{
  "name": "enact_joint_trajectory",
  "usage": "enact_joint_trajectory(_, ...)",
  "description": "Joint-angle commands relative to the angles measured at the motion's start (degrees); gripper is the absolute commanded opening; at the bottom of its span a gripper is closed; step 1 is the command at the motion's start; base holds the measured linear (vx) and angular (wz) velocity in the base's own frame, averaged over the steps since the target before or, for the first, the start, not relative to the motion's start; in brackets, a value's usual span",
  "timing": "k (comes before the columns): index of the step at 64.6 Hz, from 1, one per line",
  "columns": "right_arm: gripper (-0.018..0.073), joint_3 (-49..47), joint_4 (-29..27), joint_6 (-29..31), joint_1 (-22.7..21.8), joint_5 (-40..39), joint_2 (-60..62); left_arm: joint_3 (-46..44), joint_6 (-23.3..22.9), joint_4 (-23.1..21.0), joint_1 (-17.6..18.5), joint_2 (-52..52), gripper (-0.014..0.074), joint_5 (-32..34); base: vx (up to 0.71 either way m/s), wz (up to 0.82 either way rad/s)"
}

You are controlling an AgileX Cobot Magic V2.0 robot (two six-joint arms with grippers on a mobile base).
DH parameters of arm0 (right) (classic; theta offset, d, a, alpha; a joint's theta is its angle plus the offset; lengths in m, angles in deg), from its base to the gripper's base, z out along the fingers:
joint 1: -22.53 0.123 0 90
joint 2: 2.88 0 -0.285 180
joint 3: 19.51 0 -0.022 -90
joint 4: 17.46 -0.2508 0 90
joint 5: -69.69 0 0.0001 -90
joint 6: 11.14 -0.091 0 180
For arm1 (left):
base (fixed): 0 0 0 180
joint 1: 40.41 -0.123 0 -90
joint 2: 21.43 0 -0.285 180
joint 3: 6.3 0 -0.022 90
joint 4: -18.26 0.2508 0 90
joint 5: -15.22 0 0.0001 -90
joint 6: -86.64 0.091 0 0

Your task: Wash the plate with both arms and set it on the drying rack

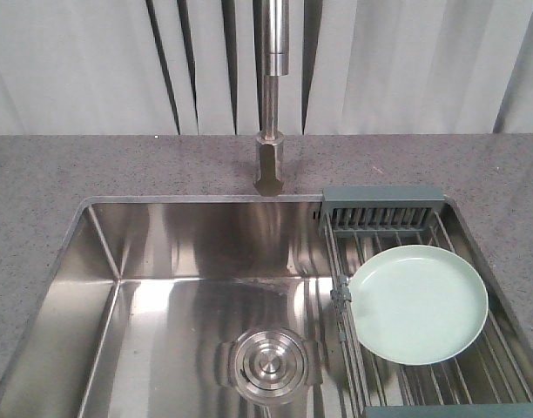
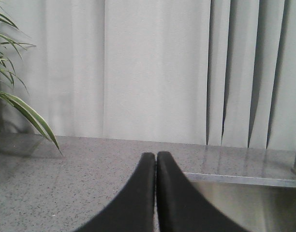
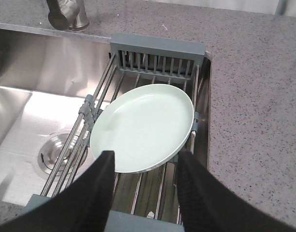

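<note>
Item one, the plate [image 1: 418, 304]: I find it lying face up on the drying rack [image 1: 384, 205], which spans the right end of the sink [image 1: 101, 261], its left rim reaching the rack's left rail and its far rim just short of the slotted grey end piece. Item two, right gripper [image 3: 144, 166]: held back short of the near edge of the plate, jaws parted wide enough to straddle that rim, gripping nothing. Item three, left gripper [image 2: 155, 164]: fingers pressed together, empty, hanging over the counter [image 2: 66, 169] at the sink's left edge, facing the curtain. Step in hand, by my reading: either the opening pickup or the finish after placing; I cannot tell which, since no water or suds show. If the pickup, my next move calls for bringing the right jaws forward onto the near rim and closing, then lifting the plate clear of the bars toward the basin. Room: the basin to the left of the rack is open down to the drain [image 1: 268, 364]; the tap [image 1: 271, 96] stands at the back edge, centre; the rack's rails and end piece hem the plate on three sides.
</note>
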Motion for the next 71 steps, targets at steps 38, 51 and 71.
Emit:
enact_joint_trajectory(38, 0.0301, -1.5, -0.2, 0.0, -0.1, -3.7, -0.4, -1.4, 1.4, -0.6, -0.1, 0.9, -0.0006, 3.8, 0.00, 0.00)
enact_joint_trajectory(51, 0.0301, -1.5, -0.2, 0.0, -0.1, -3.7, -0.4, -1.4, 1.3, -0.6, -0.1, 0.9, -0.0006, 1.6, 0.00, 0.00)
enact_joint_trajectory(71, 0.0301, -1.5, -0.2, 0.0, -0.1, -3.7, -0.4, -1.4, 1.0, -0.6, -0.1, 0.9, -0.0006, 0.9, 0.00, 0.00)
